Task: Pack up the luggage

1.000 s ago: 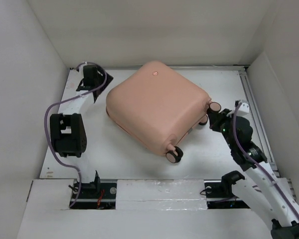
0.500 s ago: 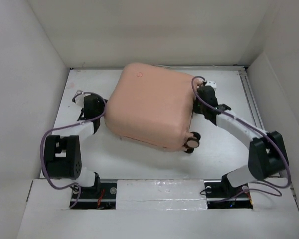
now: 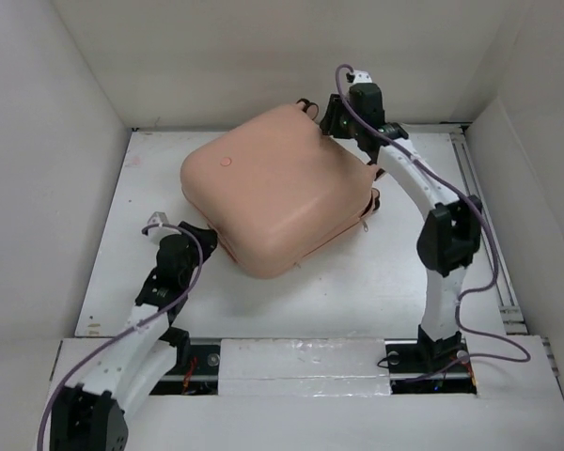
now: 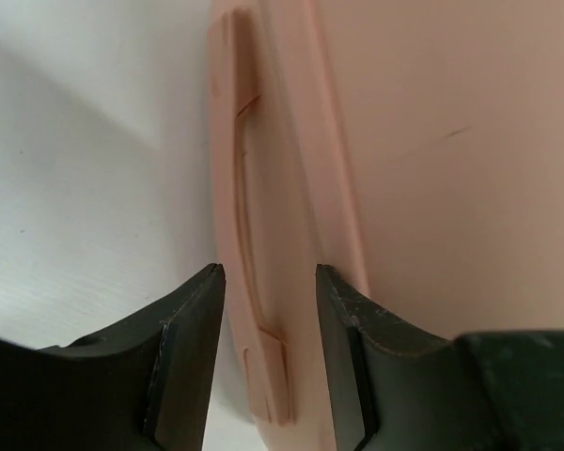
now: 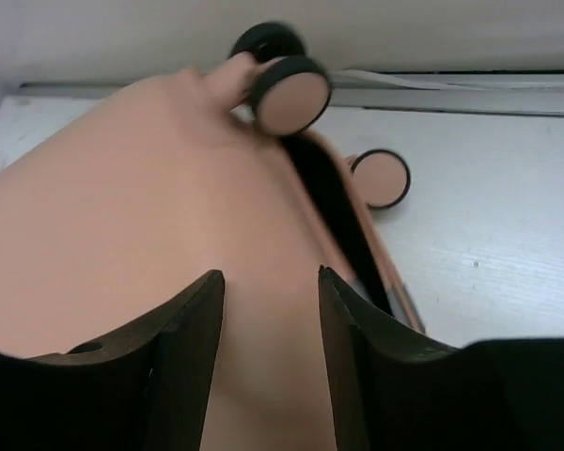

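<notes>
top: pale pink hard-shell suitcase [image 3: 277,193] has spun, wheels now far side; lies mid white table [image 3: 395,272].
left wrist: left gripper [image 4: 268,272] half-parted astride moulded side handle [image 4: 249,216].
right wrist: right gripper [image 5: 271,277] parted over shell, holding nothing.
risk: one-sided push skids case.

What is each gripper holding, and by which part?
Nothing is gripped yet. The left gripper's open jaws straddle the luggage's side handle; the right gripper hangs open over the luggage beside a wheel.
</notes>
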Motion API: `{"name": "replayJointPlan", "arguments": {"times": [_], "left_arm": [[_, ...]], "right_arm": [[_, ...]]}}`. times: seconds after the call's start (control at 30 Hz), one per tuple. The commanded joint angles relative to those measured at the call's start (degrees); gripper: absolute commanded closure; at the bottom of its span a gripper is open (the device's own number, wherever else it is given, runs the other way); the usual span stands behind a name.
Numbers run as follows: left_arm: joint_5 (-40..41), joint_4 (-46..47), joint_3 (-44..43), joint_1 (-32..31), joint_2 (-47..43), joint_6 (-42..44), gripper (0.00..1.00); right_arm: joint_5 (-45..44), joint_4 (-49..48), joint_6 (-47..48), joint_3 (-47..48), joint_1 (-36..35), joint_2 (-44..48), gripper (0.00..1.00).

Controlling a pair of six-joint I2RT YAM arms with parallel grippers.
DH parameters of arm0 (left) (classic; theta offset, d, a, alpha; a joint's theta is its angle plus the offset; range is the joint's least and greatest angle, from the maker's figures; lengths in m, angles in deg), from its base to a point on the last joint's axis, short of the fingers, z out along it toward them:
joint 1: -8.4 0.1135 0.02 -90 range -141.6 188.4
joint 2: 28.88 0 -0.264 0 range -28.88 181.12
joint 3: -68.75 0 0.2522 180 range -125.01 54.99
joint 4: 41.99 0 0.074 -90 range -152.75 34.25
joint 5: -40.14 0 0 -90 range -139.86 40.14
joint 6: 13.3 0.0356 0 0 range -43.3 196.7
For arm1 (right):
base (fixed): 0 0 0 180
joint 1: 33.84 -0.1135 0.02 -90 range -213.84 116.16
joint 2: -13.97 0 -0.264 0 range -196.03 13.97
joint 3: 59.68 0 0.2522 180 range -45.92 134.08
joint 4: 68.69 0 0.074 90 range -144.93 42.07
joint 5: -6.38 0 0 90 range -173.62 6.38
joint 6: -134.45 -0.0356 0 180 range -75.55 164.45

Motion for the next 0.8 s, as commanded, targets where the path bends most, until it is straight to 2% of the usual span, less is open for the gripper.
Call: {"name": "replayJointPlan", "arguments": {"times": [0.0, 0.07, 0.1, 0.17, 0.2, 0.23, 0.27, 0.3, 0.33, 0.4, 0.47, 0.53, 0.57, 0.63, 0.77], "left_arm": [[-2.4, -2.0, -1.3, -0.6, -7.6, -0.7, 0.61], [0.1, -4.8, -3.0, -0.6, -9.9, 0.1, 0.61], [0.9, -5.3, -4.4, -0.6, -9.9, 0.9, 0.61], [4.4, -6.8, -5.0, -0.6, -9.4, 2.5, 0.61], [5.7, -7.5, -5.0, -0.6, -8.8, 2.5, 0.61], [6.3, -8.3, -4.1, -0.6, -8.1, 2.5, 0.61], [5.7, -8.3, -3.3, -0.6, -7.5, 2.0, 0.61], [4.9, -8.3, -2.3, -0.6, -6.3, -0.2, 0.62], [4.0, -7.5, -1.2, -0.6, -6.3, -1.4, 0.62], [0.1, -4.5, 3.2, -0.6, -6.3, -2.7, 0.62], [-2.4, 1.2, 6.4, -0.6, -7.2, -3.4, 0.61], [-6.1, 4.6, 7.2, -0.6, -8.0, -3.4, 0.57], [-7.2, 6.1, 7.2, -0.6, -8.0, -2.7, 0.56], [-10.2, 7.5, 7.2, -0.6, -6.7, -1.6, 0.54], [-13.5, 9.8, 6.1, -0.6, 0.6, 0.4, 0.54]], "right_arm": [[7.9, -4.4, -0.9, -4.7, 0.4, 14.3, 0.48], [10.5, -8.3, -0.9, -13.5, 0.9, 20.3, 0.44], [11.6, -9.6, -0.9, -17.1, 0.9, 26.7, 0.43], [14.7, -15.0, -0.1, -25.7, -0.4, 33.8, 0.42], [15.8, -17.6, -0.1, -36.0, -1.3, 37.5, 0.44], [16.9, -20.5, -1.5, -41.5, -2.5, 45.0, 0.51], [17.9, -27.6, -2.3, -47.4, -4.0, 48.6, 0.55], [19.9, -31.8, -2.9, -58.7, -7.3, 52.0, 0.62], [19.9, -35.0, -3.5, -63.2, -9.2, 54.9, 0.79], [19.9, -38.9, -4.8, -70.2, -14.5, 61.8, 0.89], [18.6, -39.0, -3.7, -77.2, -18.3, 66.9, 0.90], [15.0, -37.0, -3.7, -82.3, -23.4, 69.2, 0.80], [14.3, -37.0, -3.0, -83.7, -24.9, 69.9, 0.63], [10.5, -37.3, -3.0, -86.2, -28.1, 69.9, 0.50], [8.7, -41.9, -4.1, -87.7, -29.3, 62.7, 0.45]]}}
